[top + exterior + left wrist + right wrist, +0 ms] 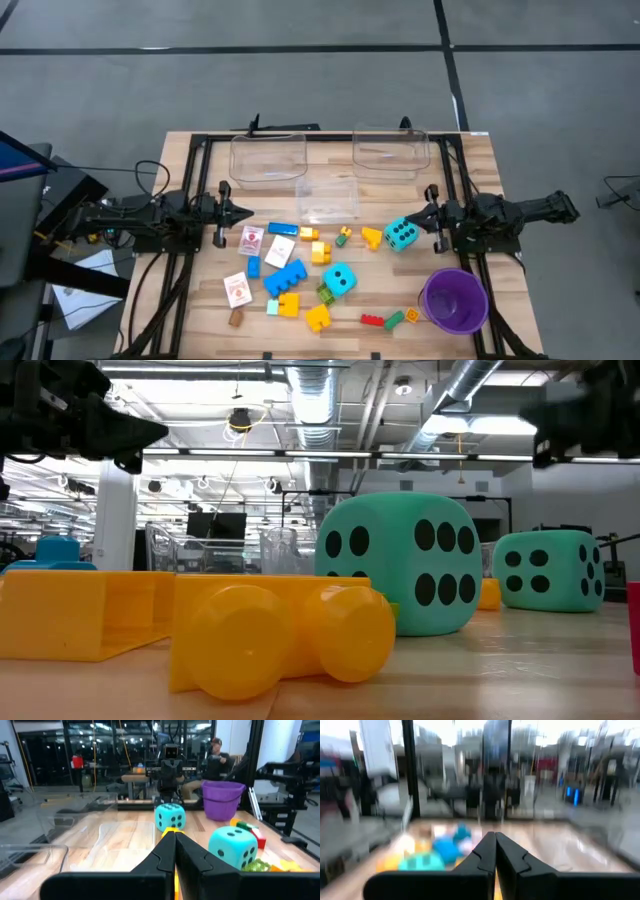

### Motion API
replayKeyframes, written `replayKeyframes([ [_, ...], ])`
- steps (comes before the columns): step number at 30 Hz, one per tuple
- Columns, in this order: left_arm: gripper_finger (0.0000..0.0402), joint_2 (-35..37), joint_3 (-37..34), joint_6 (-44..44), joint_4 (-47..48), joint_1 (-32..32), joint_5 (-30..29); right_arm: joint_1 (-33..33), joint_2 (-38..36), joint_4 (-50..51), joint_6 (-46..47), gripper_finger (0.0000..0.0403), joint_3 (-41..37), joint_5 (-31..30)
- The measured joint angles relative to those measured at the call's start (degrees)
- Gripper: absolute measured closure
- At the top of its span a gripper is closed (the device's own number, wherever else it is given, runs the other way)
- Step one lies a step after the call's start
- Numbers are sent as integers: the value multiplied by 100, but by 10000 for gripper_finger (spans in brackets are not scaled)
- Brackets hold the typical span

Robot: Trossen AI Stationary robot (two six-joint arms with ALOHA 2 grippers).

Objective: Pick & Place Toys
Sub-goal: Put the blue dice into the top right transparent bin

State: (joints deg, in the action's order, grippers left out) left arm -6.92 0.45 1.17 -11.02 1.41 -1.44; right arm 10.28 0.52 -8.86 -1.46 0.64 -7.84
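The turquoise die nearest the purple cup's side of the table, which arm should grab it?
Probably the right. The right gripper is high above the table on that turquoise die's side, jaws shut and empty, while the left gripper waits across the scattered bricks.

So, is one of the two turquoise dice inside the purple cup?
No. In the high view both dice lie on the table, and the purple cup stands apart from them with nothing visible inside.

A lab or workshop hall: bare ceiling ducts (330, 400), strip lights, grey floor (300, 90), a black metal frame (195, 160) on a wooden counter (480, 160).
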Motion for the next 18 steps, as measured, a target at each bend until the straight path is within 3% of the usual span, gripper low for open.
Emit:
replayKeyframes([
  [5, 399, 0, 0, -171, -938, -1, 1, 42, -1, -1489, 554, 403, 4, 4],
  [9, 399, 0, 0, -313, -1757, 0, 1, 46, -3, -2187, 117, 403, 16, 4],
  [14, 399, 2, 0, 265, -3182, 0, 1, 44, -3, -2067, -8, 397, 207, -133],
  [18, 399, 2, 0, 705, -4118, 2, -48, 44, 2, -1524, -177, 369, 499, -304],
])
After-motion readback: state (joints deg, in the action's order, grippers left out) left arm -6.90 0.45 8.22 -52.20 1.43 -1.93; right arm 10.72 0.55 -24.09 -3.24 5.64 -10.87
